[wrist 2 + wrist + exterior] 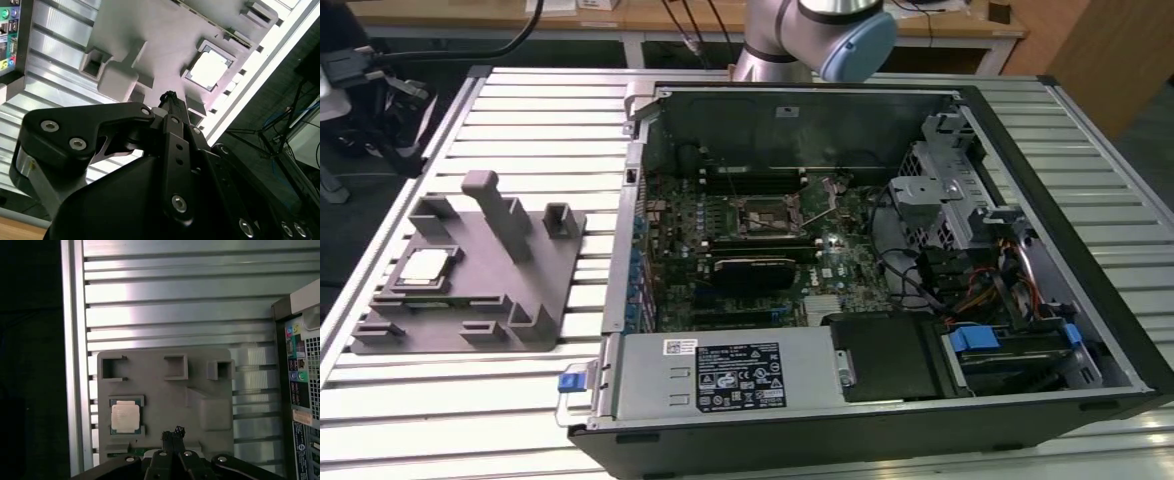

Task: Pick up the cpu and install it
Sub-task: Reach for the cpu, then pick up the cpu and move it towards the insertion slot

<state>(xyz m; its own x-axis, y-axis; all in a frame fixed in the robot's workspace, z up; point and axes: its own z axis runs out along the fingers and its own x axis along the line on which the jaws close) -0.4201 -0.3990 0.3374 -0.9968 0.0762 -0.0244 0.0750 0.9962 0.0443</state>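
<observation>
You have a slatted metal surface (507, 110) carrying everything, and the big open computer case (854, 445) lies on it just beside the grey fixture (480, 300), on the exterior view's right of that fixture. The robot arm (817, 38) rises beyond the case, well apart from the fixture in the exterior view. Your gripper (173, 432) hangs above the fixture with its fingers drawn together to a narrow tip, and nothing is held between them. In the first wrist view that tip sits over the fixture between the tall post (216, 412) and the recess holding the chip. The black socket (765, 218) on the board inside the case has no chip in it that I can make out, so no install has been made. The cpu (125, 418) lies flat, shiny side up, in its recess near the fixture's edge farthest from the case. From the gripper tip it lies off toward that far edge, near but not directly beneath. It is close to square, so it has no real long axis, and its sides run parallel to the fixture's sides. As for writing, a white printed label (740, 377) sits on the metal box at the case's front, and another sticker (301, 417) is on the case wall facing the fixture.
</observation>
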